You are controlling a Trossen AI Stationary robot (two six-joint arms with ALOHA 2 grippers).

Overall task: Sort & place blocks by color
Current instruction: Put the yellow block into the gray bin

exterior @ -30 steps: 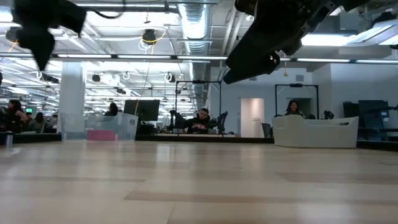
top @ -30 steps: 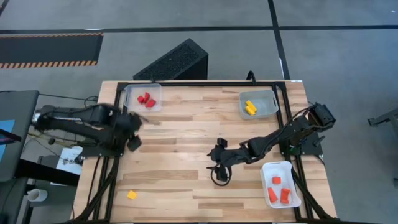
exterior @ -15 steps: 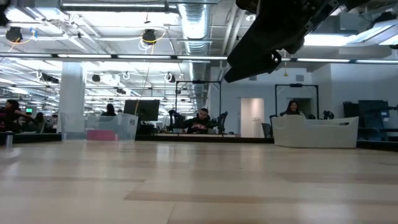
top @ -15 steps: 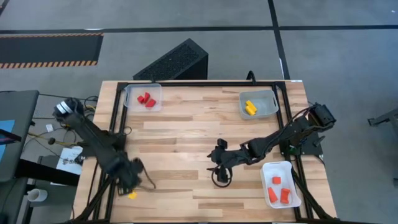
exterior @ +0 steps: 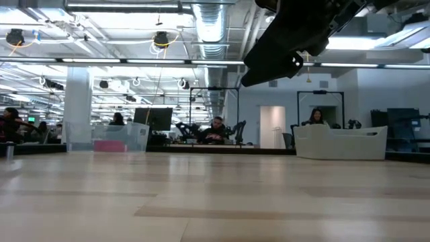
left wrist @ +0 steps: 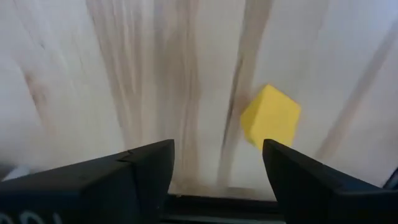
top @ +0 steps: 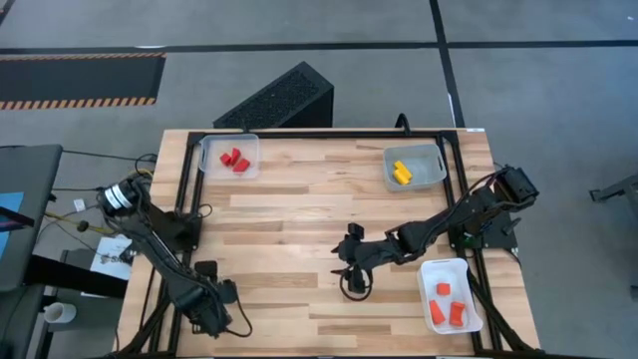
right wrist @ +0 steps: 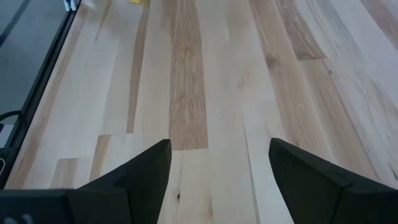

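Blocks sit sorted in three plastic trays on the pale wooden table, with one stray left over. Small red blocks lie in the clear tray at the far left corner. Small yellow blocks lie in the grey-tinted clear tray at the far right. Small orange blocks lie in the white tray at the near right edge.

The stray is a small yellow cube. It rests on bare wood near the table's near left corner. In the high view the left arm covers that spot, so the cube shows only in the left wrist view and, far off, at the edge of the right wrist view.

The left gripper hangs over the near left corner, its two dark fingers spread wide — the cube lies just beyond them on the table, closer to one finger than the other, touching neither.

The right gripper hovers over the middle of the table, toward the near side. Its fingers are also parted, with only bare planks between them — nothing held. In the low view this arm shows as a dark shape above the tabletop, with an office and seated people behind.
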